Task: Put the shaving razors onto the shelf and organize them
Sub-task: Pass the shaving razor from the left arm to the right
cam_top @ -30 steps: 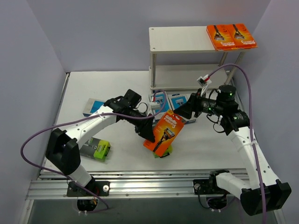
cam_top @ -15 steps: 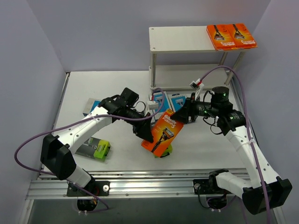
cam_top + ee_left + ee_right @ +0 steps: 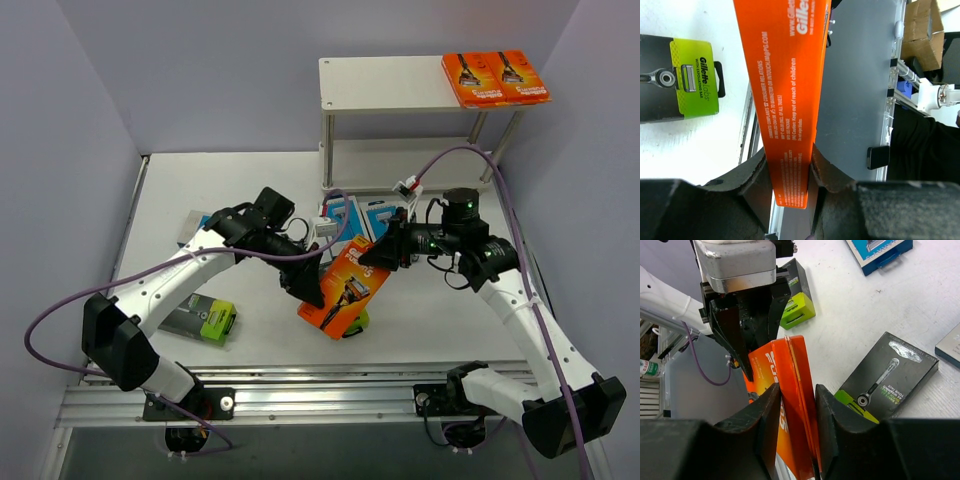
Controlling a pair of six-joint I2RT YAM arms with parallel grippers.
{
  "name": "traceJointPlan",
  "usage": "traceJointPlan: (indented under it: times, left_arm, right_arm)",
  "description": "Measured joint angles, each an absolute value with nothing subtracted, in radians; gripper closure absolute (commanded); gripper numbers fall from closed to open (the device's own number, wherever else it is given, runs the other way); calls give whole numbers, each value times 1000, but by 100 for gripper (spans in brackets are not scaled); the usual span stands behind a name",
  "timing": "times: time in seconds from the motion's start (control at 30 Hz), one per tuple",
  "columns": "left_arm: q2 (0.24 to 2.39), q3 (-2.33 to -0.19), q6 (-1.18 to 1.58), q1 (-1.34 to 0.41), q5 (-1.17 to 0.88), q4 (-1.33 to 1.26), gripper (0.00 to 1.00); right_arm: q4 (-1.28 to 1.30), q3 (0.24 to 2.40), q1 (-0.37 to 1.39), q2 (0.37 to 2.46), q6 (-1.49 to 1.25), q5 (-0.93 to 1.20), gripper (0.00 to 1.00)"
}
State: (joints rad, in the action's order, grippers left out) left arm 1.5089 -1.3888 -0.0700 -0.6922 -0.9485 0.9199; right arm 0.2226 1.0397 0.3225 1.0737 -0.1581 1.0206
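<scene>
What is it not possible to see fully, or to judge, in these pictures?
- Top view: the orange pack covers most of the black pack with lime end.
- Top view: the left arm hides part of the light blue pack at the left.
- Right wrist view: the top edge cuts off a blue pack.
- Right wrist view: the jaws of the right gripper flank the orange pack; contact unclear.
</scene>
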Motion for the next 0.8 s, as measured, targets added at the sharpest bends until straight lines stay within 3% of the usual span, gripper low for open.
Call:
traceJointPlan:
  times: [0.13,0.2,0.27,0.33,0.57,0.7,0.8]
  left_arm:
    - [1494,-1389,-76,-692,-936,942,98]
    - [1483,-1389,-80,-693,-923,952,97]
    - [1473,-1389,-80,-693,-910,954,73]
    - [1463,-1387,-80,-693,-897,953,56]
    - [1430,-1319,-37,-654,-857,878,30]
    - [1428,-1286,-8,-629,-849,849,25]
    - [1423,-1283,7,-612,-842,833,16]
  right_arm:
    - [221,1040,333,1075,-152,1037,100]
    - [218,1040,336,1076,-152,1047,100]
    - [210,1040,338,1076,-152,1058,100]
    - [198,1040,340,1076,-153,1065,100]
    - [190,1023,348,1075,-171,1089,100]
    - [190,1009,348,1075,-181,1081,100]
    - [190,1008,348,1075,-185,1068,100]
